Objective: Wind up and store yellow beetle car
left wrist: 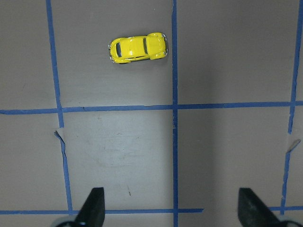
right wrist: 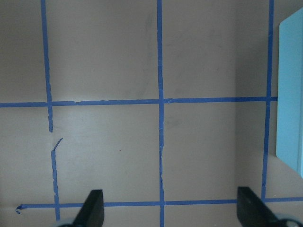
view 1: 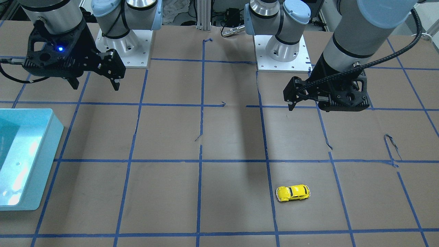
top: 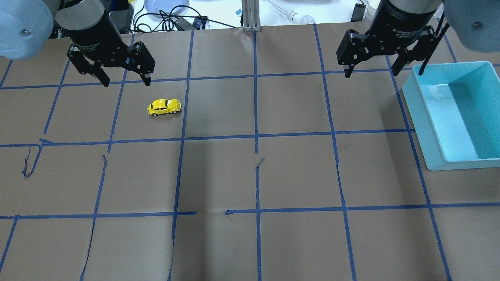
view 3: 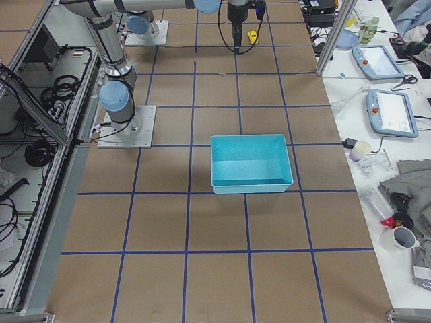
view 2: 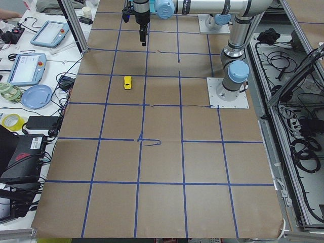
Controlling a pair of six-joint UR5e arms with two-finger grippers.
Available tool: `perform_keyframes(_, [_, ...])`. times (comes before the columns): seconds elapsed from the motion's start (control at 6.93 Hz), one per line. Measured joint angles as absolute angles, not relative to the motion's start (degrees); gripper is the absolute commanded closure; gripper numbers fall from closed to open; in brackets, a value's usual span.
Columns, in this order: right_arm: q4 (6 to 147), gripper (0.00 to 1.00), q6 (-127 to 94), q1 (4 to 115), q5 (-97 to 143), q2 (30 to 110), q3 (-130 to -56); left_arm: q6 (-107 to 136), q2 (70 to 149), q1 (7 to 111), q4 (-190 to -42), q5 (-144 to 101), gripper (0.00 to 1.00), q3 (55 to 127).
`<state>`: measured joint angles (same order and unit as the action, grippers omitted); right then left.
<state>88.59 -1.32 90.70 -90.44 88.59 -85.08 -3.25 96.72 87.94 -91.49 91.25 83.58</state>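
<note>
The yellow beetle car [top: 164, 107] stands on its wheels on the brown paper table, on the robot's left side. It also shows in the front view [view 1: 293, 193] and in the left wrist view [left wrist: 138, 47]. My left gripper [top: 126, 80] hangs open and empty above the table, nearer to me than the car and a little to its left, not touching it. Its fingertips [left wrist: 94, 204] show at the bottom of the left wrist view. My right gripper [top: 370, 72] is open and empty, high above the table's right side, next to the teal bin [top: 420, 121].
The open teal bin [view 1: 51, 144] sits on the table's right side and looks empty; its edge shows in the right wrist view [right wrist: 291, 90]. Blue tape lines grid the brown paper, torn in places. Cables and clutter lie beyond the far edge.
</note>
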Motion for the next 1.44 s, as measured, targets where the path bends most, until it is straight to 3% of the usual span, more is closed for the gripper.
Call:
perform_keyframes(1.01, [88.59, 0.00, -1.32, 90.70, -90.44, 88.56, -85.09, 5.09, 97.67, 87.90, -89.88, 90.79, 0.00, 83.65])
perform_keyframes(1.44, [88.59, 0.00, -1.18, 90.70, -90.44, 88.51, -85.16, 27.10, 101.37, 87.81, -72.57, 90.73, 0.00, 89.81])
